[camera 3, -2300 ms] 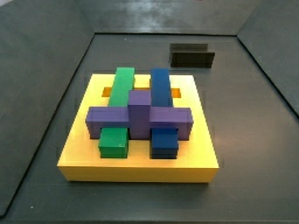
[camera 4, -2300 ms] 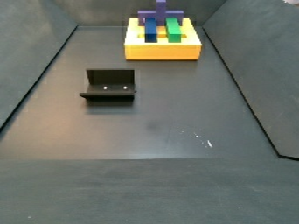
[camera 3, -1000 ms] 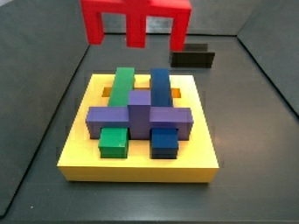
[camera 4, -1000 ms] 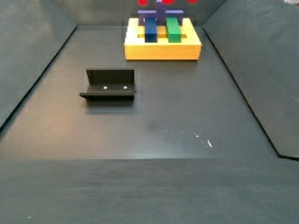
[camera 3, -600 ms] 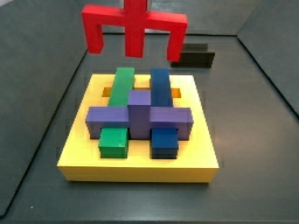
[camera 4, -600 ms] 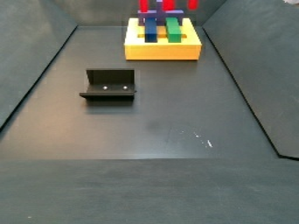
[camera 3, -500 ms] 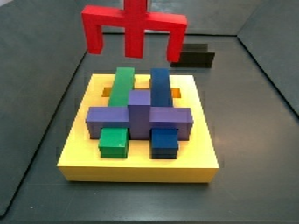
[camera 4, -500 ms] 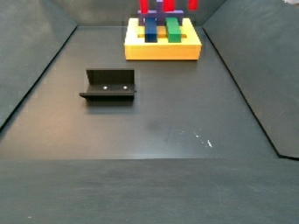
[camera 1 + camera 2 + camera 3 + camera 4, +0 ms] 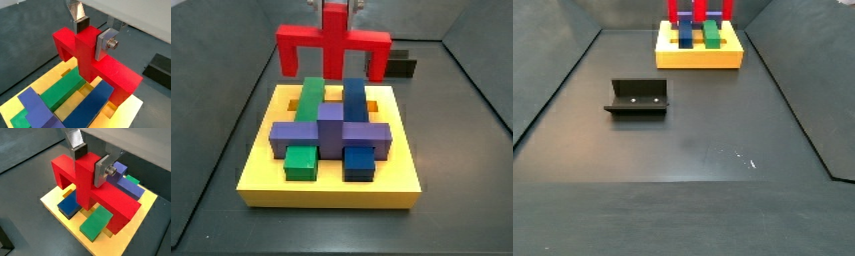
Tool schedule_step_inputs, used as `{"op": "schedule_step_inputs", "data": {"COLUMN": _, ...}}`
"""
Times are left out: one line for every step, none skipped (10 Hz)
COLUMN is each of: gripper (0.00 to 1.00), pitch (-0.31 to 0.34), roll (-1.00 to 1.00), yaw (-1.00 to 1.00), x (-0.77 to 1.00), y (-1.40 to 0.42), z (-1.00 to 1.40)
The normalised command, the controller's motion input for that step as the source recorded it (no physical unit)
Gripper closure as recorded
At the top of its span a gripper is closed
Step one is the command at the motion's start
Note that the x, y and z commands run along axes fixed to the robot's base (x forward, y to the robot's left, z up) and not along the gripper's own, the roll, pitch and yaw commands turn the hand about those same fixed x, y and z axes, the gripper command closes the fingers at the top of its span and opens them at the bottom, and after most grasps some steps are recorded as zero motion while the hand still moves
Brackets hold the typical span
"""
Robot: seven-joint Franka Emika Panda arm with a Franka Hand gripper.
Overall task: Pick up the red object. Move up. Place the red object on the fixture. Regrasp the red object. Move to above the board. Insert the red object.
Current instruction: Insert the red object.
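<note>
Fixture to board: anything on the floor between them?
Nothing. In a side view the floor between the fixture and the board is bare; the claw holds the red object over the board.

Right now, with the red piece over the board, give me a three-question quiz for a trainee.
1. True or false: the end effector is shut on the red object.
2. Which is the red object above: A) the fixture, B) the board?
3. Fill in: the block lying across the green block and blue block is ____.

Key: 1 true. 2 B. 3 purple.
</note>
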Motion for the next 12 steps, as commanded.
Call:
{"op": "schedule_step_inputs", "data": {"gripper": 1.0, "pitch": -0.343, "roll": -0.04, "yaw": 0.0, "x": 0.0, "y": 0.0, "z": -0.3}}
{"op": "schedule_step_inputs", "data": {"gripper": 1.0, "pitch": -0.29, "roll": -0.04, "yaw": 0.0, "x": 0.01, "y": 0.0, "z": -0.28}}
{"op": "schedule_step_inputs", "data": {"gripper": 1.0, "pitch": -0.26, "roll": 0.0, "yaw": 0.0, "x": 0.0, "y": 0.0, "z": -0.27}}
{"op": "schedule_step_inputs", "data": {"gripper": 1.0, "pitch": -0.11, "roll": 0.02, "yaw": 0.01, "x": 0.0, "y": 0.0, "z": -0.13}}
{"op": "schedule_step_inputs", "data": {"gripper": 1.0, "pitch": -0.096, "roll": 0.03, "yaw": 0.0, "x": 0.0, "y": -0.01, "z": -0.17}}
{"op": "schedule_step_inputs", "data": {"gripper": 1.0, "pitch": -0.084, "roll": 0.05, "yaw": 0.0, "x": 0.1, "y": -0.04, "z": -0.27}}
{"op": "schedule_step_inputs", "data": {"gripper": 1.0, "pitch": -0.064, "roll": 0.09, "yaw": 0.0, "x": 0.03, "y": 0.0, "z": -0.3}}
{"op": "schedule_step_inputs", "data": {"gripper": 1.0, "pitch": -0.016, "roll": 0.1, "yaw": 0.0, "x": 0.04, "y": 0.0, "z": -0.25}}
{"op": "schedule_step_inputs", "data": {"gripper": 1.0, "pitch": 0.0, "roll": 0.11, "yaw": 0.0, "x": 0.0, "y": 0.0, "z": -0.19}}
{"op": "schedule_step_inputs", "data": {"gripper": 1.0, "pitch": 0.0, "roll": 0.0, "yaw": 0.0, "x": 0.0, "y": 0.0, "z": 0.03}}
{"op": "schedule_step_inputs", "data": {"gripper": 1.0, "pitch": 0.027, "roll": -0.02, "yaw": 0.0, "x": 0.01, "y": 0.0, "z": 0.2}}
{"op": "schedule_step_inputs", "data": {"gripper": 1.0, "pitch": 0.039, "roll": 0.0, "yaw": 0.0, "x": 0.01, "y": 0.0, "z": 0.22}}
